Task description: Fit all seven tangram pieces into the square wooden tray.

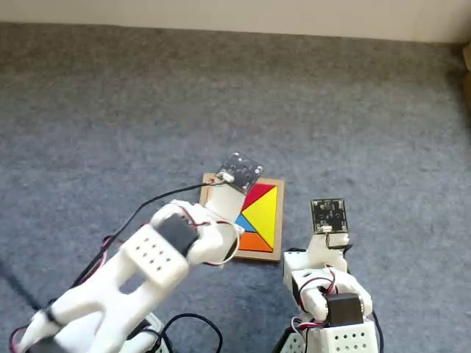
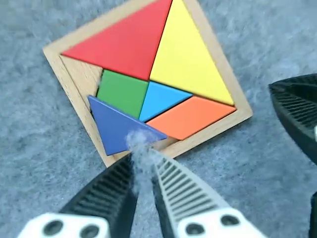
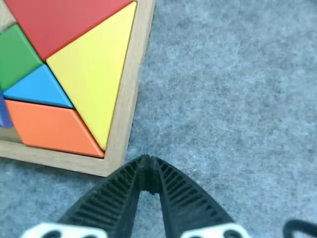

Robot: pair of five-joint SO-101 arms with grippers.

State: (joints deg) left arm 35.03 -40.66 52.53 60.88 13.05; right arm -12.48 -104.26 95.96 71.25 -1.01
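tray (image 1: 259, 256) mid-table, five pieces seated | blue triangle (image 2: 116, 130) rides the rim beside green square (image 2: 121, 91), unseated | left gripper (image 2: 142, 150) nearly closed, tips at triangle's edge, nothing between | right gripper (image 3: 147, 162) closed, tray's 4 o'clock | risk: nudge slides tray or flips triangle out

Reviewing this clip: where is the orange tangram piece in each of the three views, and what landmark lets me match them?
High view: the orange piece lies along the tray rim nearest the arms.
Left wrist view: the orange piece lies between the light blue triangle and the tray rim.
Right wrist view: the orange piece lies against the rim, touching the light blue triangle.
Shared landmark: the yellow triangle, bordering the orange piece in every view.
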